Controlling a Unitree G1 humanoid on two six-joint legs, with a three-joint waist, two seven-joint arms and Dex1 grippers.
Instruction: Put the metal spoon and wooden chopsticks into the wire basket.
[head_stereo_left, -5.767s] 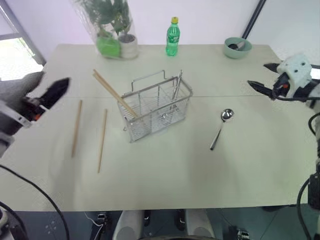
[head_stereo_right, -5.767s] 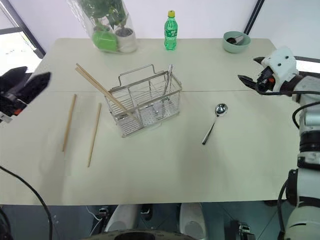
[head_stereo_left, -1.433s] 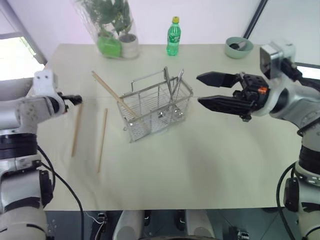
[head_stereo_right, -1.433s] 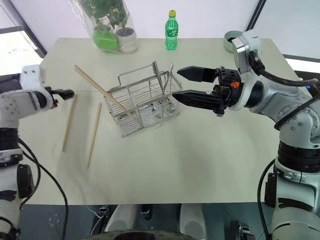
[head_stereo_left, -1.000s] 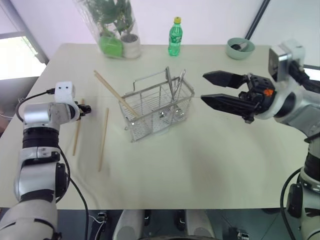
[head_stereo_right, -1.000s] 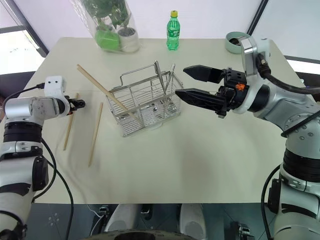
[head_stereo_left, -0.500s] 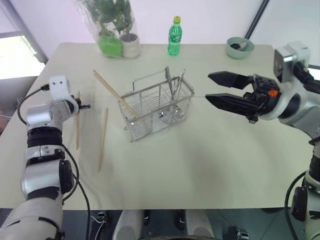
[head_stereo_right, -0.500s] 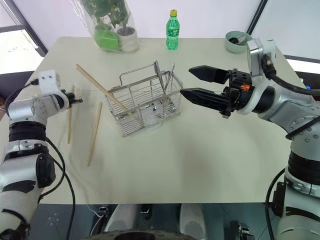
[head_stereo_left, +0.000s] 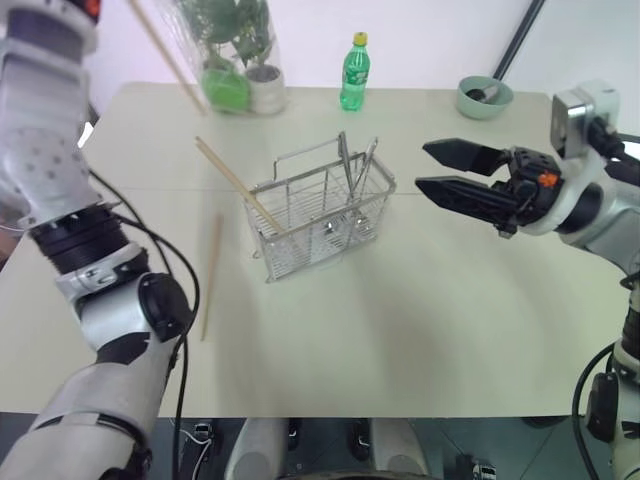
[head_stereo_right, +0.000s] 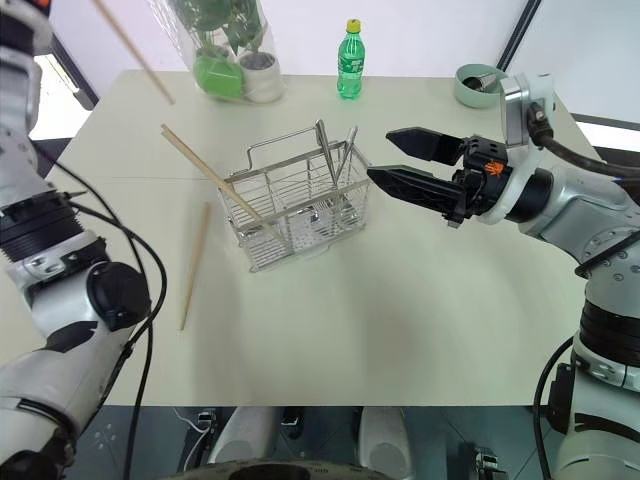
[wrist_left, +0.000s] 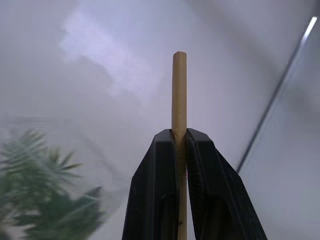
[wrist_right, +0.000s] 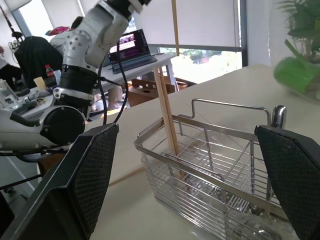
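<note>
The wire basket (head_stereo_left: 322, 215) stands mid-table. Two wooden chopsticks (head_stereo_left: 236, 186) lean out of its left end, and the metal spoon (head_stereo_left: 343, 162) stands handle-up inside beside another steel handle (head_stereo_left: 369, 163). A further chopstick (head_stereo_left: 212, 276) lies flat on the table left of the basket. My left gripper (wrist_left: 178, 133) is raised high at the far left, shut on one chopstick (head_stereo_left: 168, 58) that slants down through the air. To the basket's right hovers my right gripper (head_stereo_left: 430, 170), open, empty and pointing at it.
A green bottle (head_stereo_left: 351, 72) and a wrapped potted plant (head_stereo_left: 235, 60) stand along the table's far edge. A green bowl (head_stereo_left: 480, 95) sits at the far right corner. Bare tabletop lies in front of the basket.
My left arm has swung up from the table, lifting one of the two loose chopsticks high into the air. One chopstick is left lying there. The right gripper has moved nearer the basket.
</note>
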